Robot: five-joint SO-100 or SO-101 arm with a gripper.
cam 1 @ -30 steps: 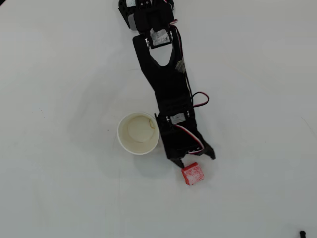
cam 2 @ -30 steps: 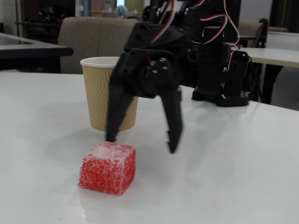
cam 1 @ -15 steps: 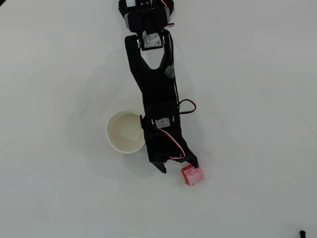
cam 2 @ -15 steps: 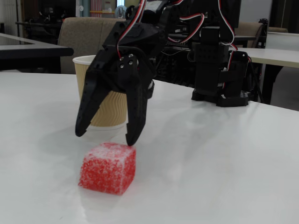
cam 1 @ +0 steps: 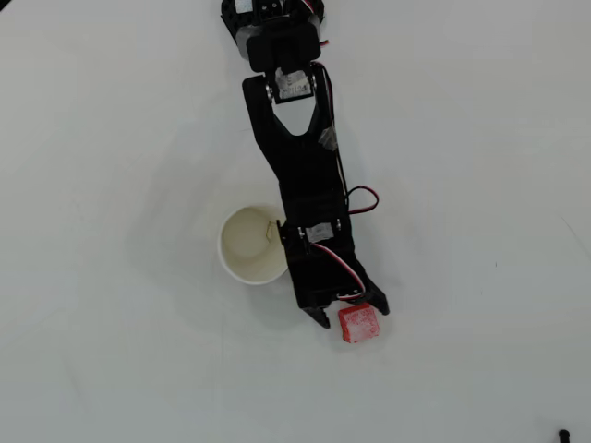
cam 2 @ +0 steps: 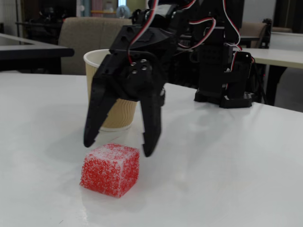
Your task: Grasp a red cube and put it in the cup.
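Note:
The red cube [cam 1: 358,325] with its whitish top lies on the white table, below and to the right of the cup [cam 1: 249,245] in the overhead view. My gripper [cam 1: 352,316] is open, its fingertips just short of the cube's near edge. In the fixed view the cube [cam 2: 110,169] sits in front, and the open gripper [cam 2: 118,147] hangs just above and behind its top, touching nothing that I can see. Behind the fingers the cup [cam 2: 119,115] stands upright, partly hidden. The arm's side lies against the cup's rim in the overhead view.
The arm's base [cam 1: 272,20] sits at the table's top edge in the overhead view. A small dark object [cam 1: 562,432] lies at the bottom right corner. Chairs and other tables stand behind the arm's base [cam 2: 222,71] in the fixed view.
The gripper swung a little left, then back right, and is still just short of the cube. The cup shifted left with the arm and partly back. The cube has not moved.

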